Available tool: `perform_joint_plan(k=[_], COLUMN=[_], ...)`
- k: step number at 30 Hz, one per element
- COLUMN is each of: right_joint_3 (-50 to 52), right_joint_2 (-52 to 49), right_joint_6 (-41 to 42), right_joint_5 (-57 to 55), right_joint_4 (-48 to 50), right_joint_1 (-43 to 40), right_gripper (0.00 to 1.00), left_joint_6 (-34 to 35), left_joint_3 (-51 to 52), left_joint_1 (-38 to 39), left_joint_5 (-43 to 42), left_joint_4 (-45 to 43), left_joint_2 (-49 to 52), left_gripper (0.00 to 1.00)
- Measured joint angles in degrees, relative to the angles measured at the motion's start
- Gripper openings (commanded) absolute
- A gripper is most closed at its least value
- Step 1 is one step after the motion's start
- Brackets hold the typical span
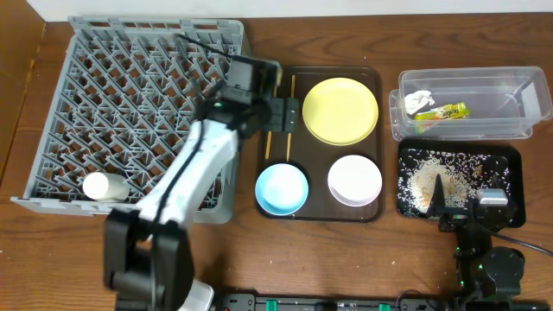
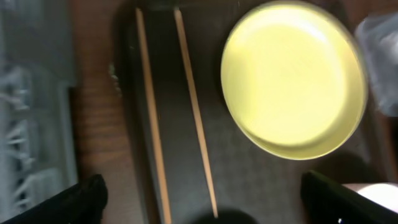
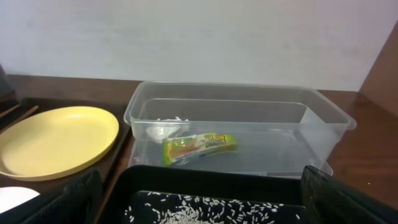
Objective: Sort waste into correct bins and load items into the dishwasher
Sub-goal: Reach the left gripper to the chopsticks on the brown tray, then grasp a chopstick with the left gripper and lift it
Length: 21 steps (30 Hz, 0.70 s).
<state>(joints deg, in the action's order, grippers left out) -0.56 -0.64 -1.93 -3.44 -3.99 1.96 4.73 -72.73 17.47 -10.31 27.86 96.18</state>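
Note:
My left gripper [image 1: 281, 114] is open and empty above two wooden chopsticks [image 1: 270, 142] on the left side of the dark brown serving tray [image 1: 315, 164]. In the left wrist view the chopsticks [image 2: 194, 112] lie between my open fingers [image 2: 202, 208], with the yellow plate [image 2: 292, 81] to the right. The yellow plate [image 1: 340, 110], blue bowl [image 1: 282, 188] and white bowl [image 1: 354, 180] sit on that tray. A white cup [image 1: 105, 186] lies in the grey rack [image 1: 130, 86]. The clear tub [image 1: 510, 104] holds the tissue [image 1: 419, 100] and wrapper [image 1: 441, 111]. Rice [image 1: 432, 177] lies in the black tray [image 1: 510, 164]. My right gripper [image 1: 458, 206] is open and empty at its near edge.
In the right wrist view my open fingers [image 3: 205, 205] frame the black tray [image 3: 217, 180], with the clear tub [image 3: 323, 118], wrapper [image 3: 199, 147] and tissue [image 3: 163, 127] behind it. The yellow plate [image 3: 56, 140] is to the left. A wall stands behind the table.

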Motion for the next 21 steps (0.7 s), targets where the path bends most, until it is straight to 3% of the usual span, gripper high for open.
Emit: perform_joint_plan(k=[8, 15, 21], right_joint_3=[0.00, 0.00, 0.00], right_joint_2=[0.00, 0.00, 0.00], right_joint_6=[0.00, 0.00, 0.00], right_joint_5=[0.00, 0.00, 0.00], right_joint_4=[0.02, 0.02, 0.02], right_joint_1=[0.00, 0.00, 0.00], right_gripper=[0.99, 0.99, 0.99], left_joint_6=[-1.51, -1.29, -0.11], left_joint_3=[-0.04, -0.04, -0.04], left_joint_1=[3.10, 3.98, 3.98], left_joint_5=[0.22, 0.94, 1.68], left_joint_4=[-2.97, -3.28, -3.87], left_joint_2=[11.58, 14.47, 18.05], left_gripper=[0.67, 0.59, 0.46])
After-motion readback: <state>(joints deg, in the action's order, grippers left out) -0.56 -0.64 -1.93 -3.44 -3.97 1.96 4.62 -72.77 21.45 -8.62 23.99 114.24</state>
